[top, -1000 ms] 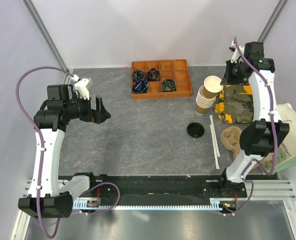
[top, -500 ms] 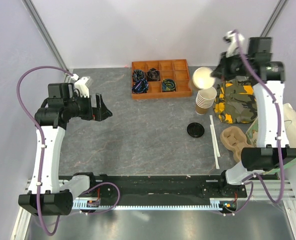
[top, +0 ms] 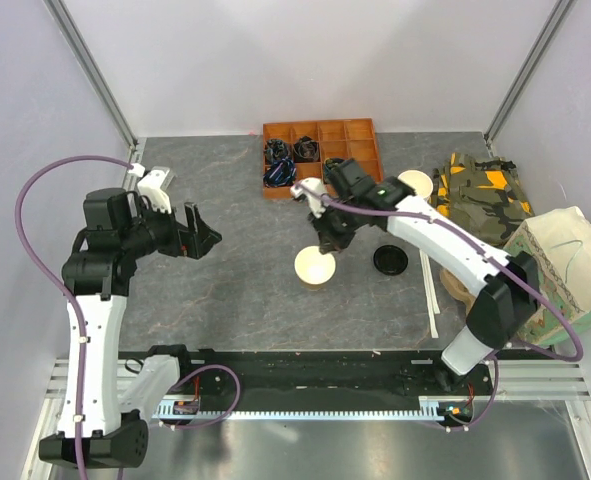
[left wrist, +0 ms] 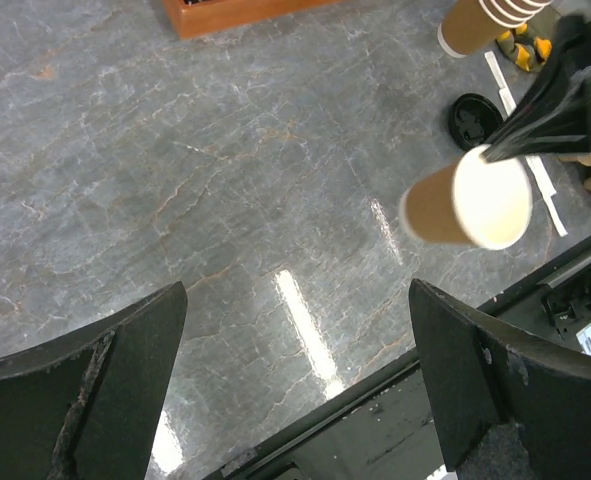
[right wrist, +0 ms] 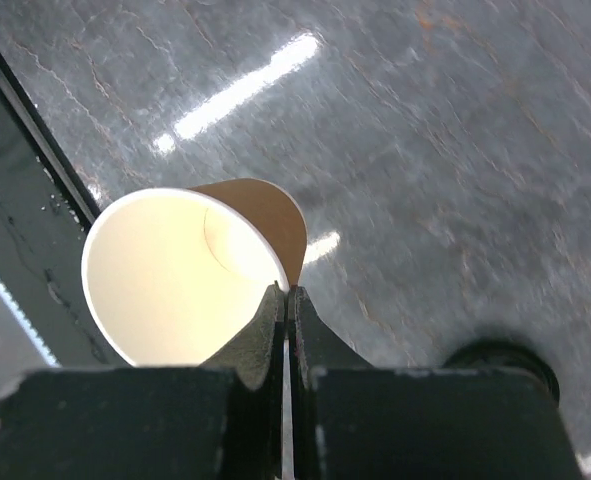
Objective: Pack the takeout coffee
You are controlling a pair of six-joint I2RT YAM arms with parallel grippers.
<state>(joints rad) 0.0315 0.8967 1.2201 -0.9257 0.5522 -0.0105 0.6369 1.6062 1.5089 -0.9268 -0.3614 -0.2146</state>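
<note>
A lidless tan paper cup (top: 315, 268) hangs tilted over the middle of the table. My right gripper (top: 327, 243) is shut on its rim. In the right wrist view the fingers (right wrist: 287, 292) pinch the cup (right wrist: 175, 280) wall, one finger inside and one outside. A round black lid (top: 389, 260) lies flat on the table just right of it. No lidded takeout coffee is in view. My left gripper (top: 203, 232) stands open and empty at the left, well apart; its view shows the cup (left wrist: 470, 200) and lid (left wrist: 475, 118) beyond its gripper (left wrist: 295, 300).
A stack of paper cups (top: 413, 182) stands behind the lid. An orange compartment tray (top: 315, 124) sits at the back. A camouflage bag (top: 475, 185), a pulp cup tray (top: 457, 288), a white stick (top: 430, 295) and a pale paper bag (top: 560, 270) crowd the right side.
My right arm has swung from the cup stack at the back right down to the table's middle, carrying one cup off the stack. The left arm has shifted only slightly.
</note>
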